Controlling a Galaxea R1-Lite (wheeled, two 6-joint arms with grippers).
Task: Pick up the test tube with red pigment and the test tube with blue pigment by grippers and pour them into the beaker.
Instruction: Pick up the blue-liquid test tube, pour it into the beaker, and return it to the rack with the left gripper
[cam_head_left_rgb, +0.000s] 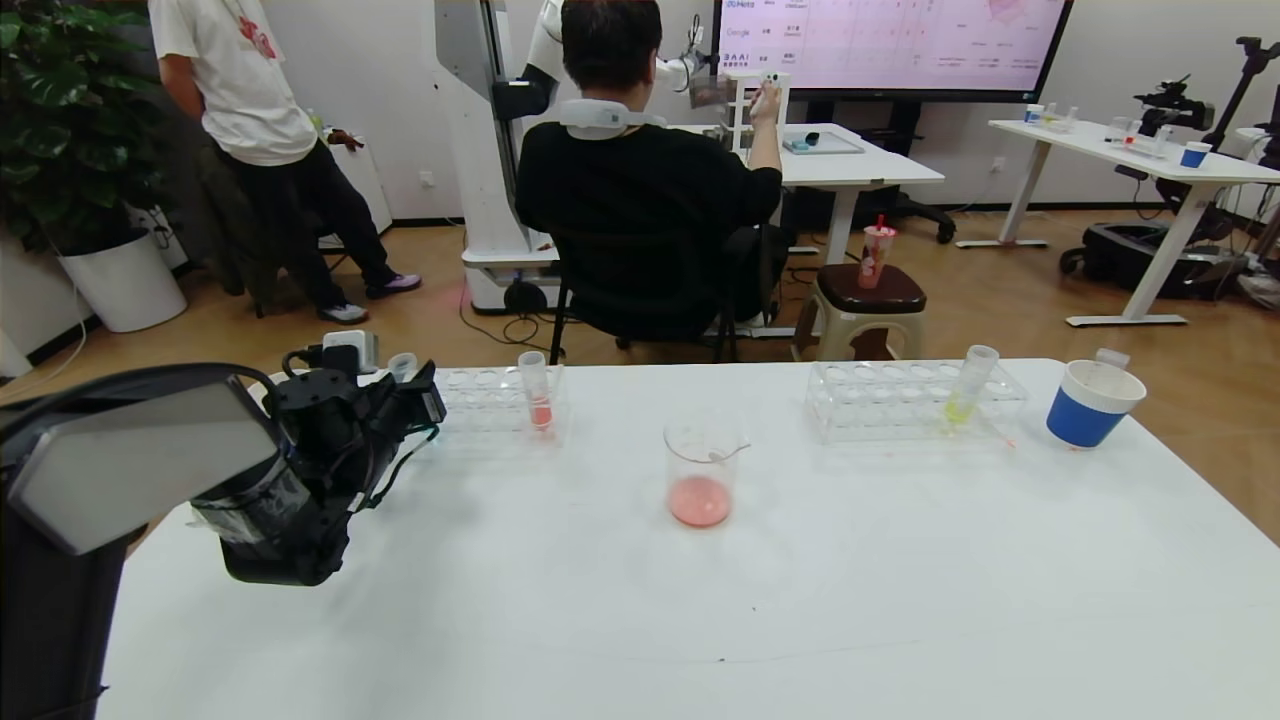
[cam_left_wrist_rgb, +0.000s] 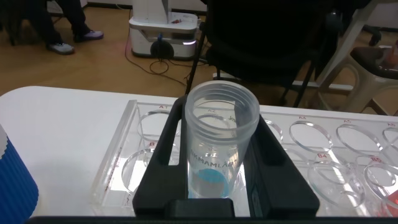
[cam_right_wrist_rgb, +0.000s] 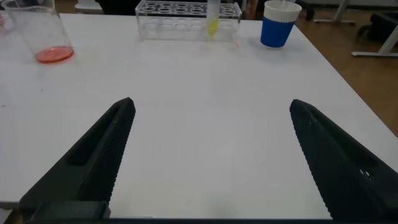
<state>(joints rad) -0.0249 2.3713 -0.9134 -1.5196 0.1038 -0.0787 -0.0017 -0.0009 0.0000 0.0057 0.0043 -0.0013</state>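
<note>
My left gripper is at the left rack, shut on the test tube with blue pigment. In the left wrist view the tube stands upright between the black fingers over the rack's end holes, cyan liquid at its bottom. The test tube with red pigment stands in the same rack, a little orange-red liquid in it. The beaker stands mid-table with pink-red liquid in its bottom; it also shows in the right wrist view. My right gripper is open and empty over bare table, out of the head view.
A second clear rack at the back right holds a tube of yellow-green liquid. A blue-and-white paper cup stands right of it. Another blue cup is close beside my left gripper. People and furniture are beyond the table's far edge.
</note>
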